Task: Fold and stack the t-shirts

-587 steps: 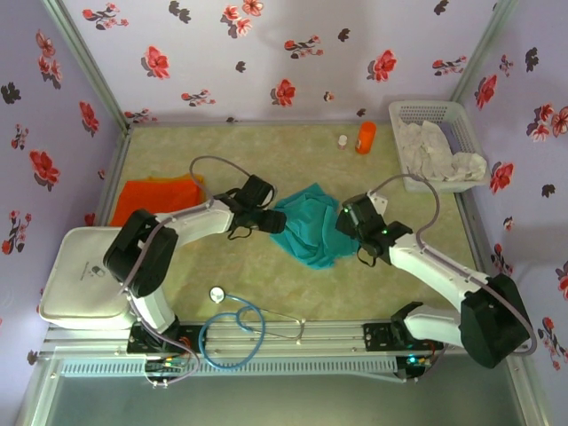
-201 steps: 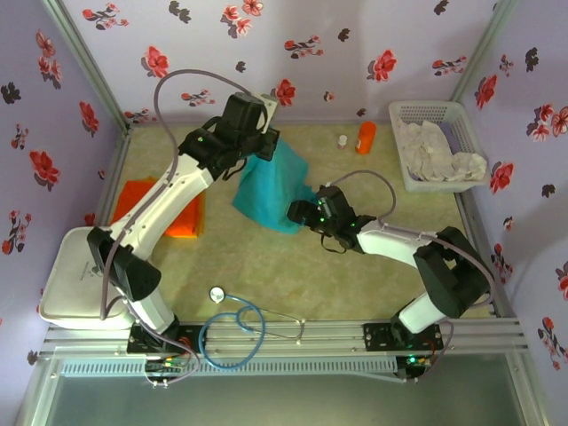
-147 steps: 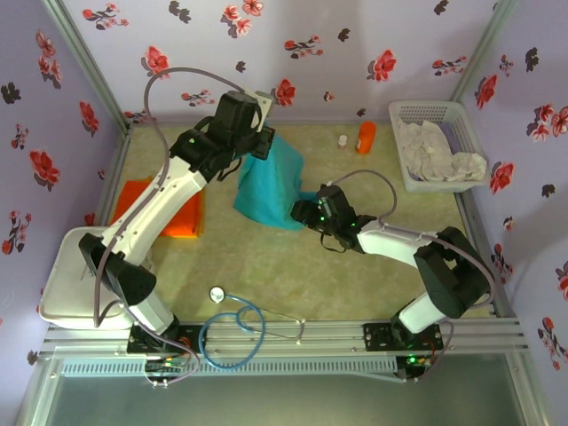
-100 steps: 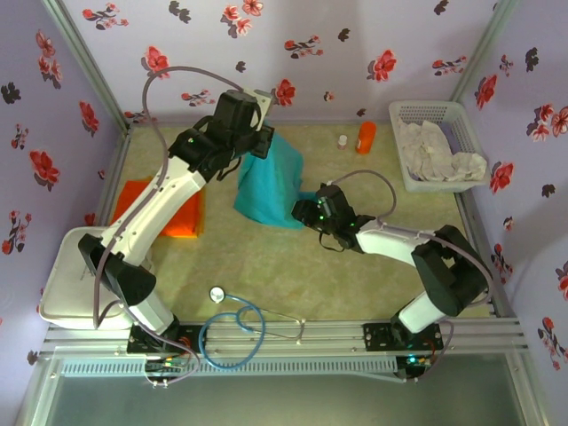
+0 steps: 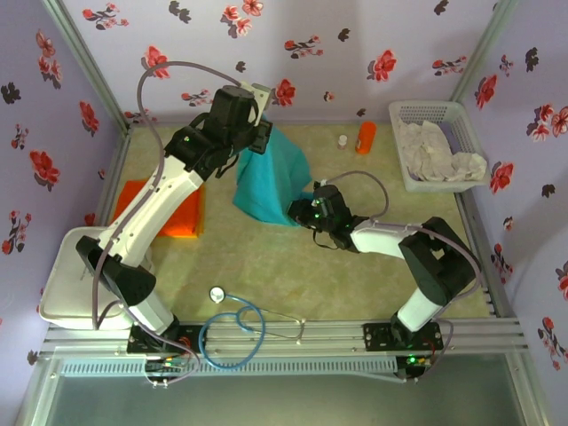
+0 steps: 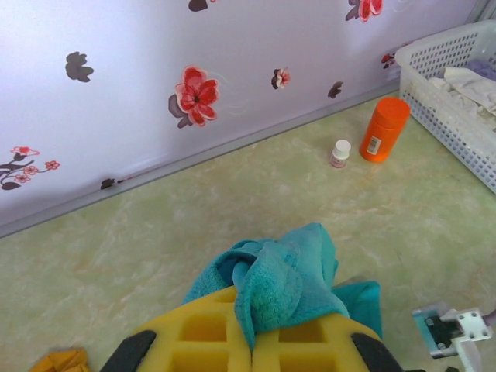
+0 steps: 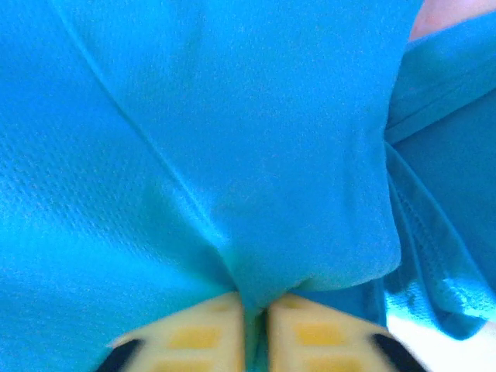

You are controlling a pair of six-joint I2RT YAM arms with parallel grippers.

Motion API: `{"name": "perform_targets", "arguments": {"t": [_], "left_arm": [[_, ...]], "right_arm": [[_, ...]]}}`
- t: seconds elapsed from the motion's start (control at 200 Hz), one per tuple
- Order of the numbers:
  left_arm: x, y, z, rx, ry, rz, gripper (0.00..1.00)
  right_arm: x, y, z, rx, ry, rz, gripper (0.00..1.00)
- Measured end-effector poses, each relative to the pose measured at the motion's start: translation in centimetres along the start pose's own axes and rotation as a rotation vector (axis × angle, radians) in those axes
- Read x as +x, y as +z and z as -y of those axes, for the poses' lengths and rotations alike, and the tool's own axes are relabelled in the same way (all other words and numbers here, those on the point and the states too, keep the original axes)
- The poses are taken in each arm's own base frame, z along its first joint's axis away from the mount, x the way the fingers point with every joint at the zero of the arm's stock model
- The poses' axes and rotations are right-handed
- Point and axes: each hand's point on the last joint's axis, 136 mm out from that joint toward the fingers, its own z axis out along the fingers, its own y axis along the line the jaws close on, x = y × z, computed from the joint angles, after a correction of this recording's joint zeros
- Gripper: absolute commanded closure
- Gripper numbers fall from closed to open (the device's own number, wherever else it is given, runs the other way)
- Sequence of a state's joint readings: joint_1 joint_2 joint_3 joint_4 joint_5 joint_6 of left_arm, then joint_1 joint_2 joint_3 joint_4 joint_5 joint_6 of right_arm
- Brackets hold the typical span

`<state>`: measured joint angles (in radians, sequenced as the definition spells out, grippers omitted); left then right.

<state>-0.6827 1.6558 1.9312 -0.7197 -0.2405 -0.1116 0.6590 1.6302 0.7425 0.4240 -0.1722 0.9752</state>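
both tools pinch the hanging teal-green shirt.

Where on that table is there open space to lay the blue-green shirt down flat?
The widest bare patch of mat lies between the hanging teal shirt, the orange shirt and the stethoscope. A second lies right of the right arm, in front of the basket. The back right is crowded: orange bottle, small bottle and basket.
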Motion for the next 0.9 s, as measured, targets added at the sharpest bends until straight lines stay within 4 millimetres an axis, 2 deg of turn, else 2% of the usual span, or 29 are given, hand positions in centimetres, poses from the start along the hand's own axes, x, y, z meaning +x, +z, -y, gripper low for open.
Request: {"name": "perform_targets", "arguments": {"t": [0.115, 0.245, 0.39, 0.51, 0.59, 0.765, 0.9], "left_arm": [[0.0, 0.0, -0.5, -0.020, 0.009, 0.000, 1.00], [-0.1, -0.1, -1.2, -0.038, 0.006, 0.004, 1.00], [-0.6, -1.0, -1.8, -0.048, -0.002, 0.024, 1.00], [-0.7, -1.7, -1.9, -0.049, -0.005, 0.033, 1.00], [-0.6, -1.8, -1.9, -0.047, -0.010, 0.032, 1.00], [0.8, -2.0, -1.4, -0.001, -0.057, -0.004, 1.00], [1.9, -2.9, -1.6, 0.041, -0.124, -0.027, 1.00]], "right_arm": [[-0.2, -0.7, 0.5, 0.011, 0.004, 0.009, 1.00], [-2.1, -3.5, 0.9, 0.055, -0.006, 0.074, 1.00], [-5.1, -8.5, -0.5, 0.087, -0.076, 0.208, 1.00], [-6.9, -12.3, -0.8, 0.163, -0.133, 0.288, 1.00], [-8.8, -15.2, -0.9, 0.228, -0.169, 0.359, 1.00], [-13.9, -21.9, -2.7, 0.333, -0.229, 0.535, 1.00], [-17.2, -25.5, -5.0, 0.387, -0.278, 0.642, 1.00]]}}
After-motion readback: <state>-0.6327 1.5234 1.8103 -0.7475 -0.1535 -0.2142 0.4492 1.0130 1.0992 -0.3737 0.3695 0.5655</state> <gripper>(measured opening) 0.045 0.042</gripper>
